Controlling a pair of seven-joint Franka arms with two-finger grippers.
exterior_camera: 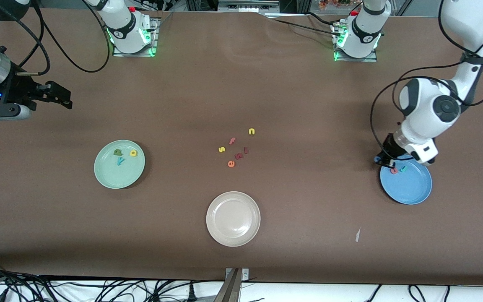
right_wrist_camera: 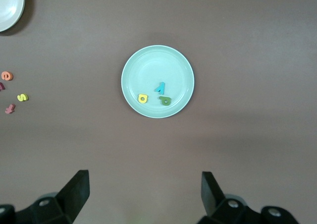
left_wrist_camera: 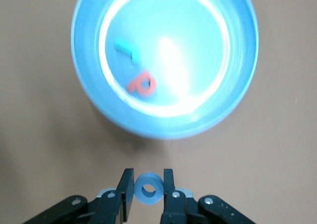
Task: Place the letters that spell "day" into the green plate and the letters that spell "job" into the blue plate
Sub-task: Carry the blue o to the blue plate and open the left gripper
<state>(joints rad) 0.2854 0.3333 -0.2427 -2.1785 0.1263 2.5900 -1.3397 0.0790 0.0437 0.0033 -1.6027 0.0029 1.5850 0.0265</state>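
Brown table, and we're on the last letter now: the left gripper (left_wrist_camera: 148,188) pinches the blue o (left_wrist_camera: 149,188) just short of the blue plate (exterior_camera: 413,193), where teal j (left_wrist_camera: 127,49) and coral b (left_wrist_camera: 142,84) already lie. Best play: carry it over the rim, lower, then let go. The right gripper (right_wrist_camera: 143,194) waits spread wide, high over the table near the green plate (exterior_camera: 109,176), which holds the d (exterior_camera: 118,152), the a (exterior_camera: 133,153) and the y (exterior_camera: 120,161).

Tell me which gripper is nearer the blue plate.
Left. The left gripper holds the blue o beside the blue plate; the right gripper waits at the right arm's end.
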